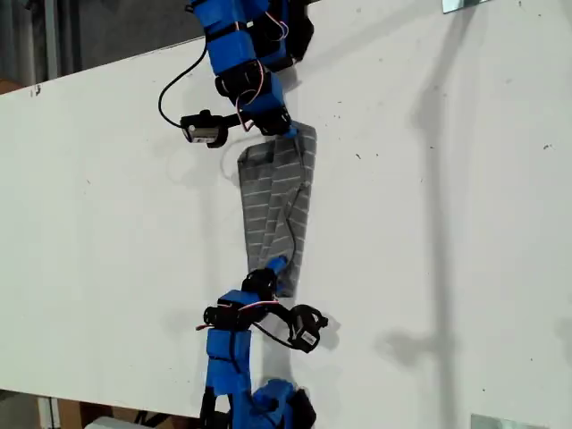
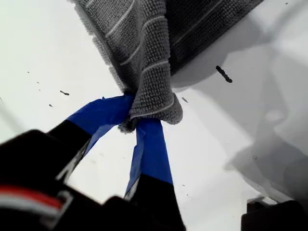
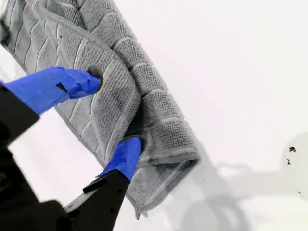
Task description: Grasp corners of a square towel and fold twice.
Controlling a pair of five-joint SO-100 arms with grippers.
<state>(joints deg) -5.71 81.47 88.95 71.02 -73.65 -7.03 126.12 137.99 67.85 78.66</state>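
Seemingly about midway through, the job stood like this: the towel [image 1: 273, 206] lay on the white table [image 1: 447, 268] as a long, narrow, layered strip, running between the two arms in the exterior view, near the middle of that picture. My first gripper [image 2: 137, 118] was clamped on a bunched corner [image 2: 154, 103] of the cloth, with the blue jaws pinched together on the gathered pile and the rest of the towel fanning out wider beyond them. My second gripper [image 3: 115, 113] had its jaws set a little apart but bearing on the cloth from both sides, one tip pressed on the upper layer and the other tucked under a rolled-over fold, so I judged it to be holding a doubled thickness, not a single corner. From the wrist views alone I could not say with confidence which arm in the exterior view was which. The overlapping layers suggested that the first fold was made or nearly made, though loosely, with uneven edges. The second fold, bringing one short end over to the other, looked not yet done.
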